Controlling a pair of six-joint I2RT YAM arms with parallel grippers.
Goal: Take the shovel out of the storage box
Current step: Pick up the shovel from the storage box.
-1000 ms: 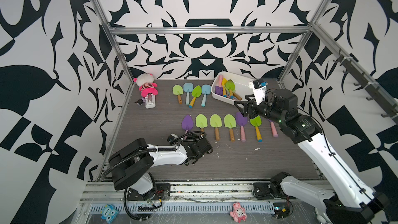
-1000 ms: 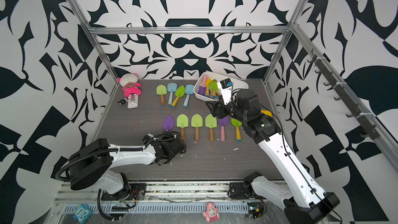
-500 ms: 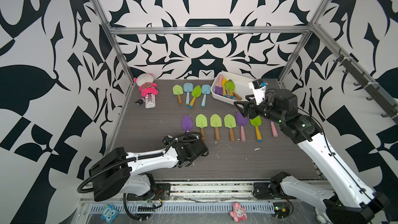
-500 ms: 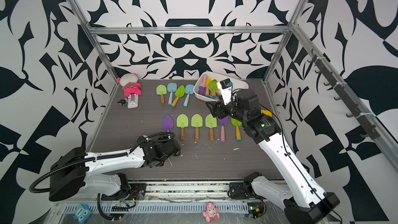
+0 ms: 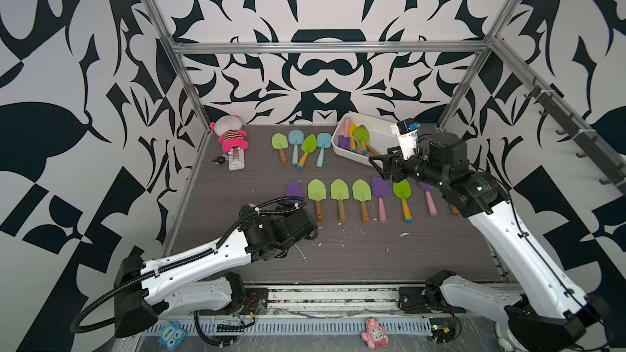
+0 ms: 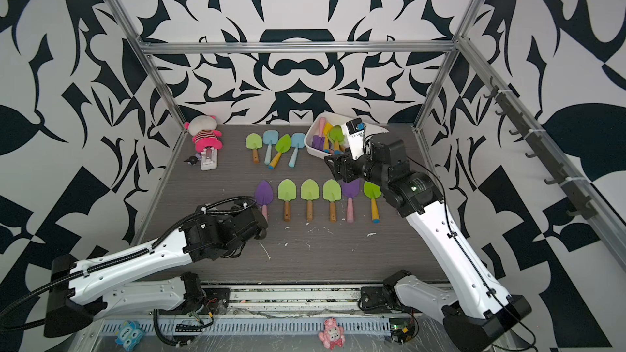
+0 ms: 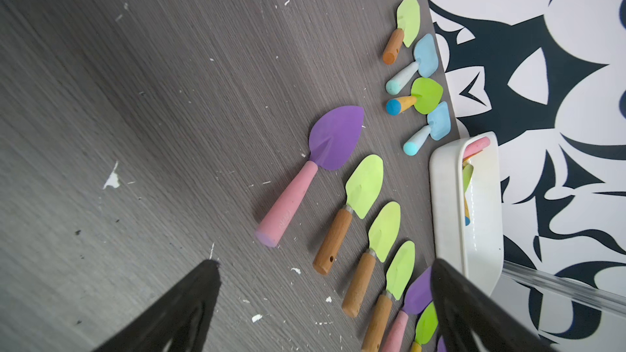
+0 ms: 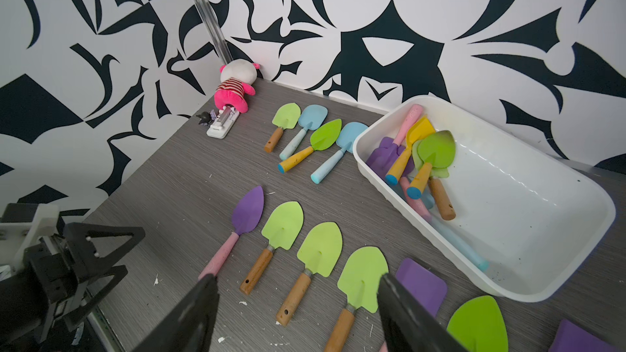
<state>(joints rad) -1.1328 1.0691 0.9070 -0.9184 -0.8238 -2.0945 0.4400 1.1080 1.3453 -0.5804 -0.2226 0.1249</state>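
- Shovel pile (image 8: 420, 160): several shovels lie overlapped at one end of the storage box (image 8: 542, 231). The box sits at the far right of the counter (image 5: 372, 259), angled, close to the back wall. The other end of the box floor is bare.
- Left arm (image 5: 203, 255): this is nearest the front edge, raised over the counter. The left jaws are spread wide with nothing between them. They sit just short of the pink handle of the purple shovel (image 7: 333, 137) at the left end of the front row (image 5: 340, 191).
- Front row: the shovels lie side by side and apart, blades toward the back wall, handles toward the robot. This layout is judged to keep each handle reachable. The right end is partly hidden under the right arm (image 5: 501, 228).
- Right arm: it is raised above the right half of the front row, just in front of the box's near wall. The right jaws are moderately open and empty, judged staged for a reach into the box.
- Back row (image 5: 308, 145): four shovels lie just left of the box, off the line between the right jaws and the pile.
- Obstructions: the box's near wall stands between the right jaws and the pile. The green-bladed shovel (image 8: 435, 150) lies on top and is judged the freest pick. Those beneath it are crossed by other handles. A low approach risks sweeping the front row.
- Plush toy (image 5: 230, 133) and small white item (image 5: 236, 160): both are in the far left corner, well apart from the box.
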